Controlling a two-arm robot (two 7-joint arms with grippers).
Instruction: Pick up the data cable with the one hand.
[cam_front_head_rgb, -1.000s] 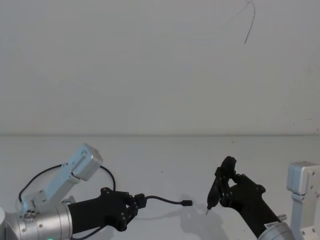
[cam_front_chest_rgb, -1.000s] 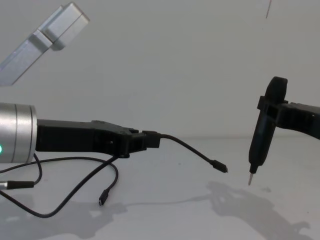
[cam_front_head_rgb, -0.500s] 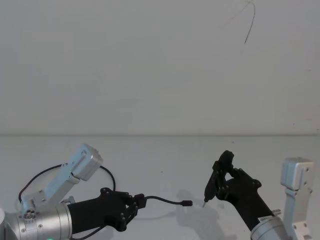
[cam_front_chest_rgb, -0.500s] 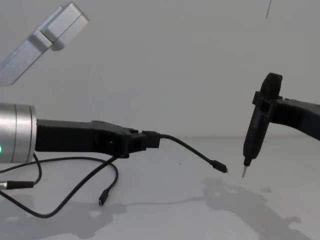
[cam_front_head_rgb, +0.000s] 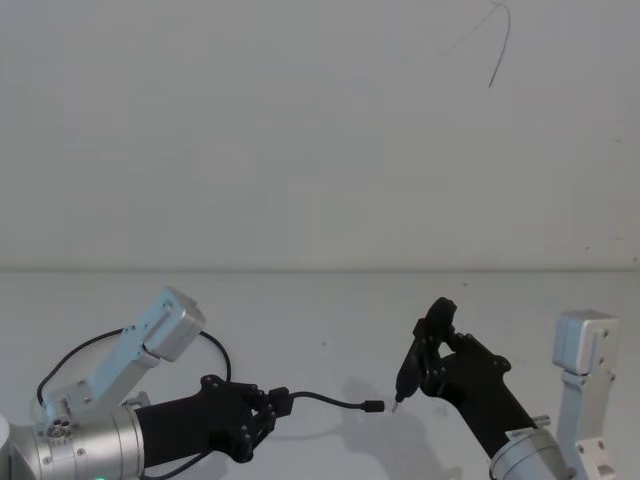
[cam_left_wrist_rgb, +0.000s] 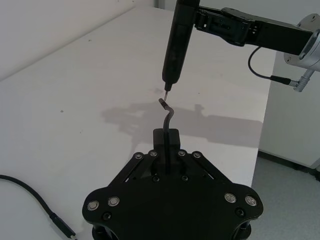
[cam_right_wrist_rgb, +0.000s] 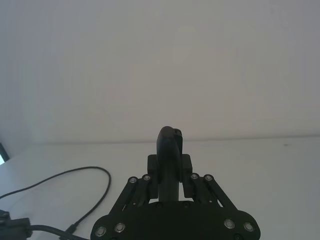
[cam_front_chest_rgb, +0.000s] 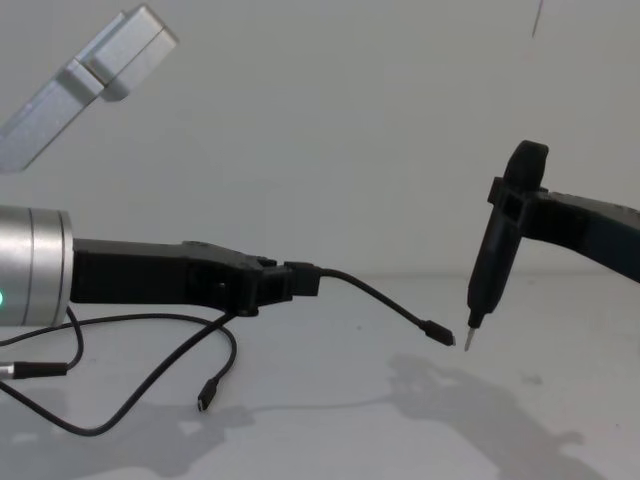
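My left gripper (cam_front_head_rgb: 272, 405) (cam_front_chest_rgb: 292, 281) is shut on the data cable (cam_front_chest_rgb: 382, 298), a thin black cord, close to one end. A short length arcs out to the right and ends in a small plug (cam_front_chest_rgb: 439, 335) (cam_front_head_rgb: 373, 406) hanging above the table. The rest droops under the arm to a second plug (cam_front_chest_rgb: 205, 400). In the left wrist view the cable (cam_left_wrist_rgb: 167, 114) rises from between the shut fingers. My right gripper (cam_front_chest_rgb: 528, 213) (cam_right_wrist_rgb: 169, 167) is shut on a black tool (cam_front_chest_rgb: 498, 250) (cam_left_wrist_rgb: 177, 45) with a pointed metal tip (cam_front_chest_rgb: 468, 342), which hovers just right of the free plug.
The white table (cam_front_chest_rgb: 330, 430) runs back to a plain white wall. A black cord with a silver cylindrical plug (cam_front_chest_rgb: 30, 369) lies at the lower left under my left arm. A silver arm link (cam_front_chest_rgb: 85, 75) crosses the upper left corner.
My right gripper has carried the pointed tool leftward, bringing its tip close beside the cable's free plug. The left gripper and the cable have stayed still.
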